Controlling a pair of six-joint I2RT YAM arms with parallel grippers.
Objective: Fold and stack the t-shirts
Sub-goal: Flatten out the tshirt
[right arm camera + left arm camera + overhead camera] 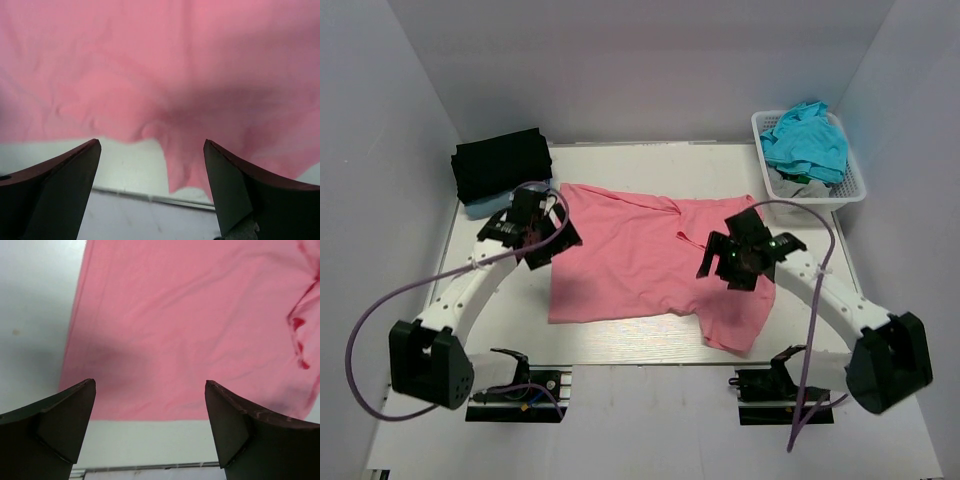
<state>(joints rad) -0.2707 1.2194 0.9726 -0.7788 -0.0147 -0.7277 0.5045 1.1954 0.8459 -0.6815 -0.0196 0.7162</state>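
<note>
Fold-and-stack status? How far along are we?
Done: a folded black t-shirt sits on light blue cloth at the far left. In hand: the salmon-pink t-shirt lies spread flat, unfolded, left tool and right tool open above it. Left: the teal t-shirt in the white lattice basket.

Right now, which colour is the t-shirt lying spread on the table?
Salmon pink, one plain colour with no pattern: the t-shirt shows best in the top external view.

Salmon-pink t-shirt, desk centre: no print or lettering legible.
Black t-shirt, far left: no label legible.
White basket, far right: no text legible.
Desk: no sign or number legible.
</note>
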